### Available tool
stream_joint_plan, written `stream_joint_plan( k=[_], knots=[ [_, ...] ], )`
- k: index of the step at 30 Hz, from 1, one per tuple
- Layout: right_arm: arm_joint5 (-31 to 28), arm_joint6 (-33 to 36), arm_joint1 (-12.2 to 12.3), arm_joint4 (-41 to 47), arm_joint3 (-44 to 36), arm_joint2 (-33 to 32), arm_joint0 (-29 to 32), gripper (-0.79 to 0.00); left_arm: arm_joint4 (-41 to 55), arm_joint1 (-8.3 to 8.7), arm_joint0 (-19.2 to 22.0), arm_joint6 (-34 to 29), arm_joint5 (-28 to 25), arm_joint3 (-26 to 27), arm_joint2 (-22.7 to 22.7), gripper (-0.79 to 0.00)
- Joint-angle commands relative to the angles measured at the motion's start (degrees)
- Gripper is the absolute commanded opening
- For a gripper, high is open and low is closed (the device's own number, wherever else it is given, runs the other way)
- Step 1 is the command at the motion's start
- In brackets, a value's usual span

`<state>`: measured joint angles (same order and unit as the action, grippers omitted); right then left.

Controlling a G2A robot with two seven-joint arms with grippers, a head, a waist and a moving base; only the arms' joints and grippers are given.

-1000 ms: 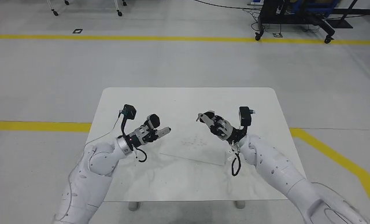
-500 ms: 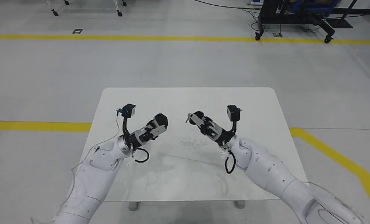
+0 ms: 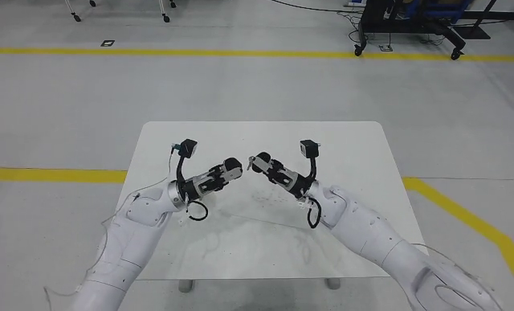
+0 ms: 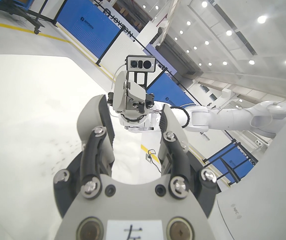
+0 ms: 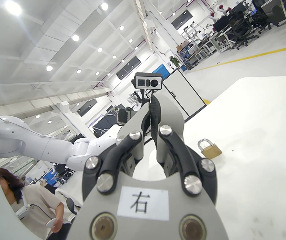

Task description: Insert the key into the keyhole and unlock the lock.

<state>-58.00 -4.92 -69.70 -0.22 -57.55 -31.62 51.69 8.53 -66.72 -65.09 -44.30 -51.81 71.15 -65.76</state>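
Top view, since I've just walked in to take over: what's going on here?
The left pincer and the right pincer are raised over the table, with their tips facing each other and a small gap between them. The left pincer is open and empty. The right pincer is shut, and whether it grips anything is too small to tell. The padlock lies flat on the table, touched by neither, and its shackle looks closed.
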Motion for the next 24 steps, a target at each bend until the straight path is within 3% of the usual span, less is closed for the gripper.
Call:
stream_joint_plan(
  k=[1, 4, 13, 17, 19, 24],
  knots=[
    [0.0, 0.9, -0.4, 0.8, 0.5, -0.2, 0.0, -0.785, -1.8, -0.04, 0.1, 1.1, 0.6, 0.1, 0.2, -0.573],
    [0.0, 2.2, -0.9, 1.5, 1.3, -0.6, -0.1, -0.785, -3.5, -0.13, 0.3, 2.6, 1.3, 0.2, 0.6, -0.625],
    [0.0, 5.9, -2.1, 2.3, 2.0, -2.1, 0.3, -0.785, -4.0, -0.28, 1.3, 3.7, 2.3, -0.7, 1.9, -0.582],
    [0.0, 7.2, -2.5, 2.4, 2.0, -2.9, 0.5, -0.785, -4.8, -0.42, 1.6, 4.6, 2.6, -1.2, 2.6, -0.65],
    [0.0, 7.7, -2.7, 2.4, 1.9, -3.3, 0.7, -0.785, -5.4, -0.49, 1.8, 5.1, 2.7, -1.3, 3.0, -0.785],
    [0.0, 8.7, -3.0, 2.0, 1.9, -4.7, 1.1, -0.785, -6.2, -0.57, 1.9, 6.3, 2.5, -1.9, 3.4, -0.785]
  ],
)
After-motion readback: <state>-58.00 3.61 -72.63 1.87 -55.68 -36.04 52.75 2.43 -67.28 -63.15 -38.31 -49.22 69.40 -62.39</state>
